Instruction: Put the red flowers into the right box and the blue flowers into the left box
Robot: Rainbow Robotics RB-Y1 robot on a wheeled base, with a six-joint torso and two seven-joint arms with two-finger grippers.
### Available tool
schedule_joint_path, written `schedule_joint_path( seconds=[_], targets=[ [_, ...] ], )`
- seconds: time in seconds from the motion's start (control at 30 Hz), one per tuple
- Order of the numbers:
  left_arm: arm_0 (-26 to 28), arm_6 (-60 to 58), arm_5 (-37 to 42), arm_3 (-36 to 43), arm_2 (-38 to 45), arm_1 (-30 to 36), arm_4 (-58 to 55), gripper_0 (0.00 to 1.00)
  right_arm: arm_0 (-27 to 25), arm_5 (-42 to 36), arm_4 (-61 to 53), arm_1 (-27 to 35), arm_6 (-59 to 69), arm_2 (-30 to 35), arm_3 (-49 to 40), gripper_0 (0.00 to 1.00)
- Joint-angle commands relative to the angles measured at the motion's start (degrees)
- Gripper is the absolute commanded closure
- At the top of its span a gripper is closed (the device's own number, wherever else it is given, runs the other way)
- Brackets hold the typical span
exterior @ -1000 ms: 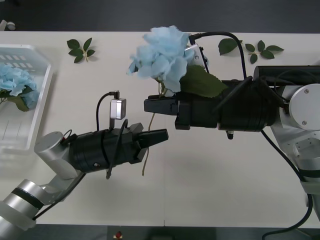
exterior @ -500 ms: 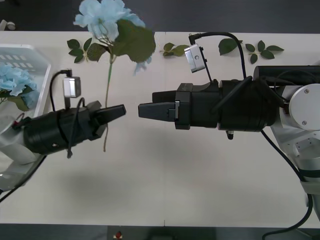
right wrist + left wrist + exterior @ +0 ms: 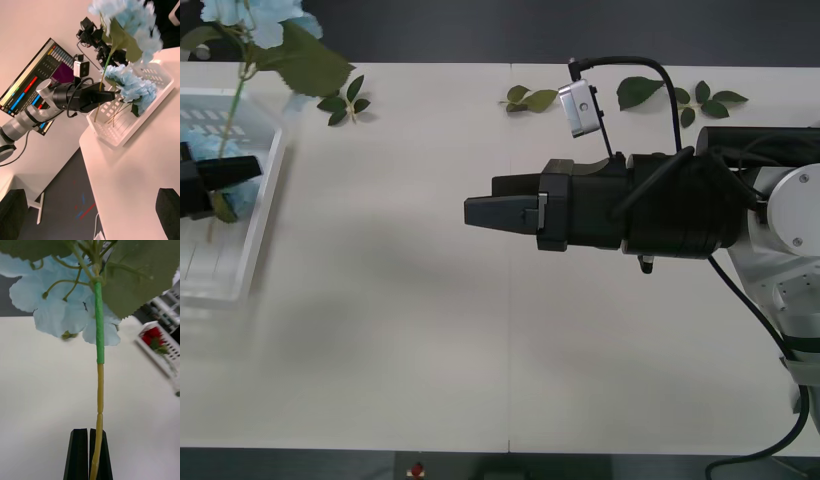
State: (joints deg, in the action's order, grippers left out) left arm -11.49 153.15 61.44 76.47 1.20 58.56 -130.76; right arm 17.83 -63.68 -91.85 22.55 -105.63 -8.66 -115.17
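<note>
Since half a second ago, pale-blue fluffy hydrangea (image 3: 240, 20) shifts left and now hangs upright above white slotted plastic basket (image 3: 265, 190), thin stem clamped in black left pincer (image 3: 235, 170). Another blue hydrangea head (image 3: 131, 84) lies inside basket. Black right pincer (image 3: 480, 210) hovers mid white counter (image 3: 430, 330), fingers wide apart, holding nothing. Green leaf sprigs (image 3: 343, 100) lie near counter's far edge.
</note>
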Motion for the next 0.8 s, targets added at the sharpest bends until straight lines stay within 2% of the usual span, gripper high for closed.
schedule_joint_path(
  seconds=[0.03,0.2,0.4,0.63,0.8],
  targets=[
    [-1.08,1.85,0.17,-4.57,5.92,4.72,5.69,1.0,0.98,0.4,-0.7,2.94,2.01,1.81,-1.72,0.0],
    [-1.08,1.85,2.72,-10.55,8.99,8.06,8.86,1.0,0.98,0.31,-1.4,7.25,3.85,3.57,-1.72,0.0],
    [-0.46,1.85,3.69,-16.61,11.72,9.03,12.81,1.0,0.81,0.22,-3.16,14.54,6.23,6.03,-2.07,0.0],
    [4.81,1.85,2.19,-17.67,15.14,9.2,16.15,1.0,-3.24,0.22,-21.18,25.53,-1.86,11.83,-1.19,0.0],
    [8.06,1.85,-0.62,-16.7,15.14,8.59,16.42,1.0,-9.74,0.22,-38.76,34.84,-17.33,13.67,0.74,0.0]
  ],
)
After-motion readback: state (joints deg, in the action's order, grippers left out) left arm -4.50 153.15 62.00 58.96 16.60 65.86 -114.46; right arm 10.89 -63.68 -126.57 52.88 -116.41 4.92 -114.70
